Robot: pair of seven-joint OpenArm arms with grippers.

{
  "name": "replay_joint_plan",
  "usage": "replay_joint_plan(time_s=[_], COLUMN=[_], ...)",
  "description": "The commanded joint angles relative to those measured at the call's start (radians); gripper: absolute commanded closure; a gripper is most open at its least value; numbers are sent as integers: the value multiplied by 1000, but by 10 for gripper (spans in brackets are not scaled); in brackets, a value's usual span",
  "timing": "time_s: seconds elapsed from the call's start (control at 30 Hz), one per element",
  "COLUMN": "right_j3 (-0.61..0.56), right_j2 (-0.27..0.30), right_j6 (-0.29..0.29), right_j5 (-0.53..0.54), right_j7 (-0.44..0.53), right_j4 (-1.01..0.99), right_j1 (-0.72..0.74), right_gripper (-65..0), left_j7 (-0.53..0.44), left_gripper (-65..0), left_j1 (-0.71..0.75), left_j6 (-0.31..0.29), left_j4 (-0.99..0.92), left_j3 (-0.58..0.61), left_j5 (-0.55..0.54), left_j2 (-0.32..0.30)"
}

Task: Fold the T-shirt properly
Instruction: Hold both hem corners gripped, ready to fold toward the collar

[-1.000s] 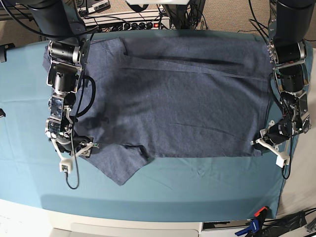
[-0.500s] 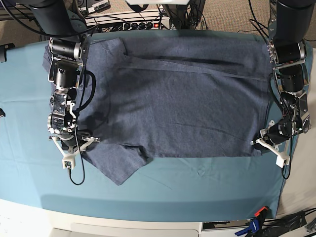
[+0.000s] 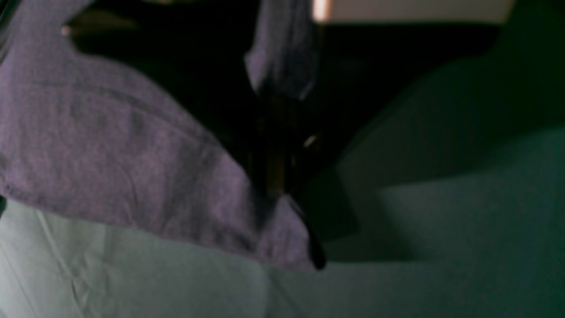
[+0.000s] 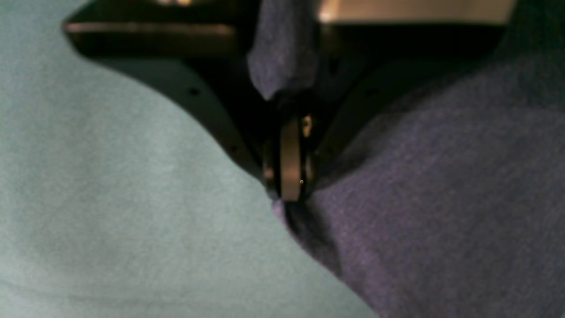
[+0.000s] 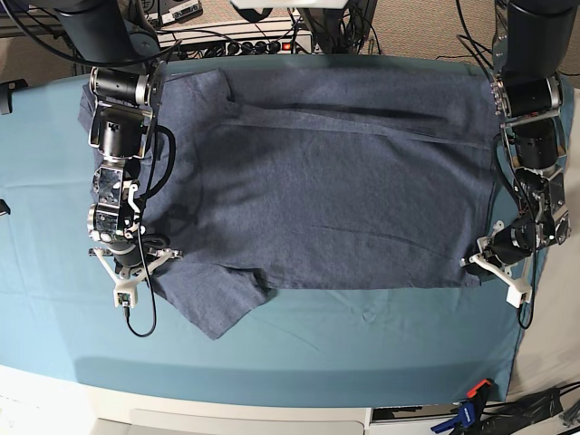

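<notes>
- The T-shirt [image 5: 326, 181] lies spread flat on the bench [image 5: 362, 344], which has a teal cloth [image 5: 54, 236] over it. Its long axis runs side to side across the base view.
- One sleeve [image 5: 222, 304] sticks out toward the near edge at the base view's left, so the neck end seems to point that way, though the collar itself isn't clear.
- The right gripper [image 5: 136, 263] is clamped on the shirt's edge beside that sleeve; in its wrist view, fabric bunches between the closed jaws.
- The left gripper [image 5: 485, 261] is pinched on the opposite near corner, with a fold of cloth caught in it.
</notes>
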Motion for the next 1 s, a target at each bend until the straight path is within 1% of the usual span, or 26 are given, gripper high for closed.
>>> replay_joint_plan(time_s=[0.0, 0.27, 0.4, 0.47, 0.63, 0.73, 0.9, 0.97], right_j3=[1, 1, 1, 1, 1, 1, 1, 1], right_j2=[14, 14, 14, 14, 14, 14, 14, 14], right_j6=[-6, -3, 32, 35, 33, 35, 39, 43], right_j5=[-16, -9, 15, 15, 16, 36, 64, 83], right_j7=[-11, -8, -8, -8, -9, -11, -37, -59], right_j4=[11, 11, 13, 13, 14, 27, 100, 151], right_j1=[19, 19, 19, 19, 11, 2, -16, -34], right_gripper=[0, 0, 0, 0, 0, 0, 0, 0], left_j7=[-21, -20, -21, -20, -12, 0, 18, 23], left_gripper=[0, 0, 0, 0, 0, 0, 0, 0], left_j1=[-30, -30, -30, -30, -30, -30, -29, -27], left_j6=[-8, -8, -9, -10, -58, -60, -62, -85], left_j4=[15, 15, 15, 15, 15, 15, 15, 15], left_j3=[-2, -2, -2, -2, -2, -2, -2, -2], left_j5=[-14, -14, -15, -16, -54, -76, -80, -94], left_j2=[-14, -14, -19, -24, -47, -57, -58, -59])
